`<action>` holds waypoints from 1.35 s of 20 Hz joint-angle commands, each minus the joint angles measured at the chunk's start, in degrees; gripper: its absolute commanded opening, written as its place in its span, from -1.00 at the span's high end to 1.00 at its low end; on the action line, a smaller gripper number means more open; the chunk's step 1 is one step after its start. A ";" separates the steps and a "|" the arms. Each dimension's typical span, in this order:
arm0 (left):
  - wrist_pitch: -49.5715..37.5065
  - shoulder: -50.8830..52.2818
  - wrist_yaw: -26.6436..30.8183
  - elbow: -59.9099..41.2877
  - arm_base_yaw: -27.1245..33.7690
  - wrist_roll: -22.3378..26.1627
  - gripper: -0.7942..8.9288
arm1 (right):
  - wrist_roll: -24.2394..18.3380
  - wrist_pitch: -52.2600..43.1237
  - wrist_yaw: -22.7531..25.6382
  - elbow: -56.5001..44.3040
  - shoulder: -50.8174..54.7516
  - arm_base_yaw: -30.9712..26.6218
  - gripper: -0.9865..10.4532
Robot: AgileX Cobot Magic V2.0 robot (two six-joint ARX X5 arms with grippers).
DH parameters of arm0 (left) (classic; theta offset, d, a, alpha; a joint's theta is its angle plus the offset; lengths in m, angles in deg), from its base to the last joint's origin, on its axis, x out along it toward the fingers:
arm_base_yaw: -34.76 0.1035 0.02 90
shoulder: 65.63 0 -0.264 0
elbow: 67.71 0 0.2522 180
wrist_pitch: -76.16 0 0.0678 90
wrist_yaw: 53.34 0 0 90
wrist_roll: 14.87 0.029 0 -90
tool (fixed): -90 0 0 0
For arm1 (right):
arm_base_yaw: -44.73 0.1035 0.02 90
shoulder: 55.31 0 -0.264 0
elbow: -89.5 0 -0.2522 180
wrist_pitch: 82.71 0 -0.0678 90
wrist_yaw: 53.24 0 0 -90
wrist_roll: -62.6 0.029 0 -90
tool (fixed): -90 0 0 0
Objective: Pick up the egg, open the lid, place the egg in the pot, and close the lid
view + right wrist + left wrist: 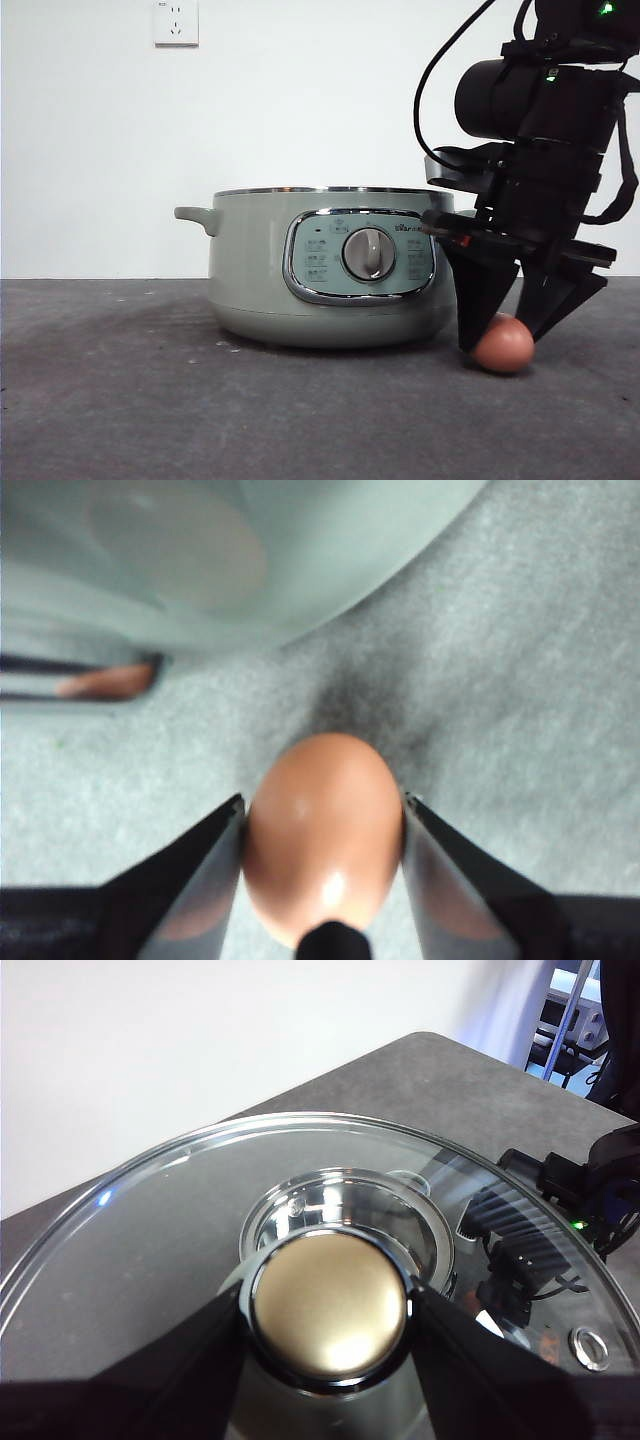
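Note:
The sage-green pot (260,270) stands on the table with its top uncovered; only its chrome rim shows. The reddish-brown egg (503,345) lies on the table just right of the pot. My right gripper (503,340) reaches down around it. In the right wrist view the two jaws press against both sides of the egg (322,830), next to the pot's wall (250,550). My left gripper (328,1305) is shut on the knob (328,1300) of the lid (150,1230) and holds it in the air, out of the front view.
The dark grey table (120,400) stretches in front and to the left of the pot. A white wall with a socket (176,22) stands behind. The pot's dial panel (368,254) faces the front camera. The right arm shows through the lid's glass (540,1230).

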 commanded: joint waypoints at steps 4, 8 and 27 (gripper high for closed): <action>-2.71 -0.24 -0.50 1.03 0.17 0.28 0.85 | 0.59 9.14 -0.68 -0.42 11.08 0.07 0.85; -2.69 -0.39 -0.50 1.03 0.17 0.28 0.85 | 0.66 14.29 -3.63 1.18 26.38 0.50 0.85; -2.51 -0.24 -0.66 1.03 0.17 0.26 0.85 | -4.04 12.24 -3.37 53.09 -20.06 5.31 0.85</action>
